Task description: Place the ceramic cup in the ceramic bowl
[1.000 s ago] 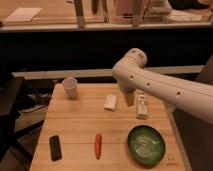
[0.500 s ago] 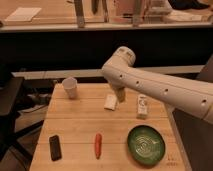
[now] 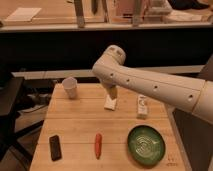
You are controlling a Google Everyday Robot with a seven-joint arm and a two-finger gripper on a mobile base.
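the jaws stood wide and held nothing, as far as could be told, for most of the gripper (image 3: 113,93) was tucked under the pale arm (image 3: 150,87). it hung well above the flat white block (image 3: 111,103), near the middle of the table and a little toward 12 o'clock. over the last second the arm had swung from the 3 o'clock side toward 9 o'clock, and its rounded joint had moved from over the white bottle (image 3: 143,106) to a spot left of the block. that carried the gripper nearer the ceramic cup (image 3: 70,87), which had not moved and stood upright at 10 o'clock from the gripper, still apart from it. this looked like the reach toward the cup; no grasp had begun.

the ceramic bowl (image 3: 146,145) sat empty at 5 o'clock on the table, well apart from the cup, so the carry would probably run across the block and bottle. a red stick-like thing (image 3: 98,145) lay at 6 o'clock and a black oblong (image 3: 54,147) at 7 o'clock. the wooden table (image 3: 75,125) was light planking. behind it ran a dark wall panel under a pale counter, and a dark piece of furniture stood off the 9 o'clock edge.
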